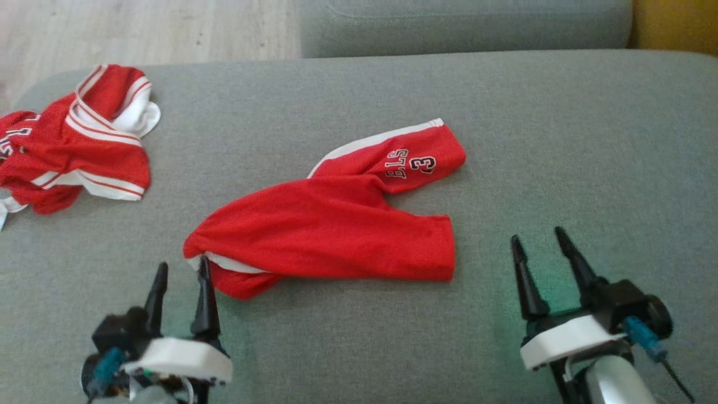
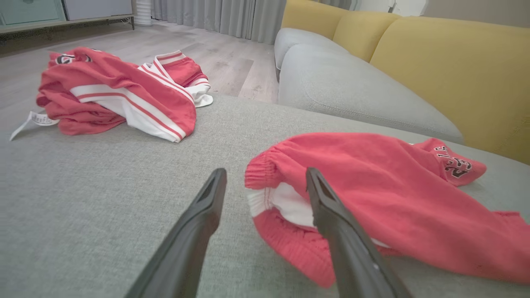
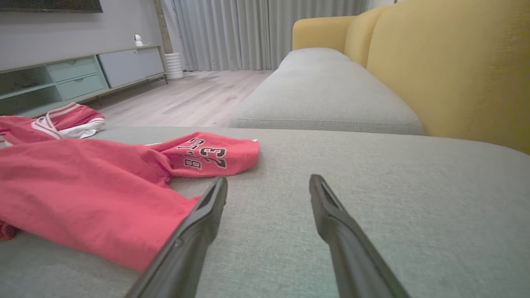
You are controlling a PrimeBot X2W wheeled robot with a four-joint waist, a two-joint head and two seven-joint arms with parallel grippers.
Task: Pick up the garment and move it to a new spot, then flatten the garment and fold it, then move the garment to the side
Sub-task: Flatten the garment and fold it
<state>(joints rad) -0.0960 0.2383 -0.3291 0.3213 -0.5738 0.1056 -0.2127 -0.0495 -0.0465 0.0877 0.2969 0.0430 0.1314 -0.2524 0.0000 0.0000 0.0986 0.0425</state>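
The garment (image 1: 336,230) is a pair of red shorts with a white side stripe and a printed number, lying crumpled in the middle of the grey cushion (image 1: 561,140). My left gripper (image 1: 183,262) is open at the shorts' gathered waistband end. In the left wrist view the garment (image 2: 372,190) has its white-lined waistband edge between the left gripper's (image 2: 266,171) spread fingers, and one finger crosses the cloth. My right gripper (image 1: 537,234) is open, apart from the shorts on their right. The right wrist view has the garment (image 3: 83,186) left of the right gripper (image 3: 269,179), above bare cushion.
A second red and white garment (image 1: 78,140) lies bunched at the cushion's far left corner. Beyond the cushion are a grey sofa seat (image 1: 465,22), a yellow backrest (image 2: 447,62) and wooden floor (image 1: 140,28). Bare cushion stretches right of the shorts.
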